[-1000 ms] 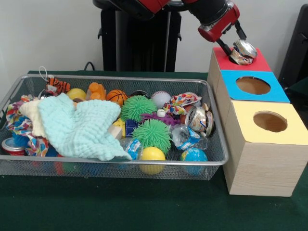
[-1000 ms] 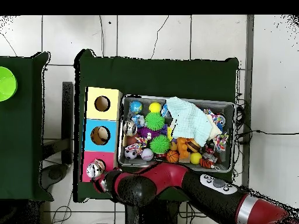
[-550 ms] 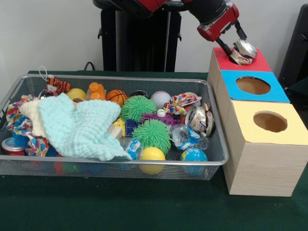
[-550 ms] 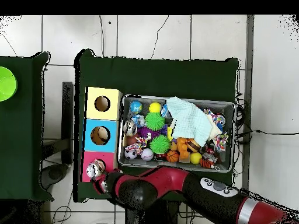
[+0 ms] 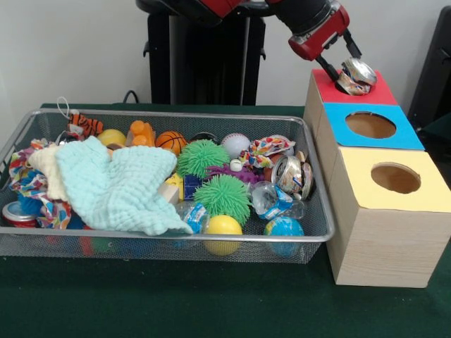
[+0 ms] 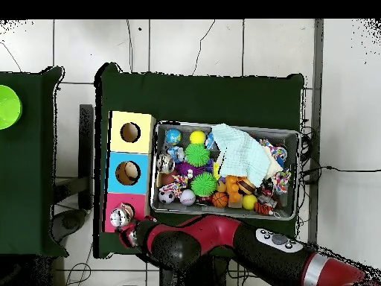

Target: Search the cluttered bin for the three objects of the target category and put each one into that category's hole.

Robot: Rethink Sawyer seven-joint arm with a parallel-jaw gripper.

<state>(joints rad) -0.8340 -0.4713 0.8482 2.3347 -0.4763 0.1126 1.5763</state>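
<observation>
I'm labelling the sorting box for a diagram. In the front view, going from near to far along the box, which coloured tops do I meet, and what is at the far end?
Yellow top → blue top → red top, where the gripper holds a crushed can at the red top's hole.

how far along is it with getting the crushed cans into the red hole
In hand: the gripper holds a crushed can right at the red hole, not yet released. Already done: cannot tell, since the hole's inside is hidden. Left: at least one more crushed can lies in the bin, by its end nearest the boxes; a third isn't clearly visible among the clutter.
</observation>
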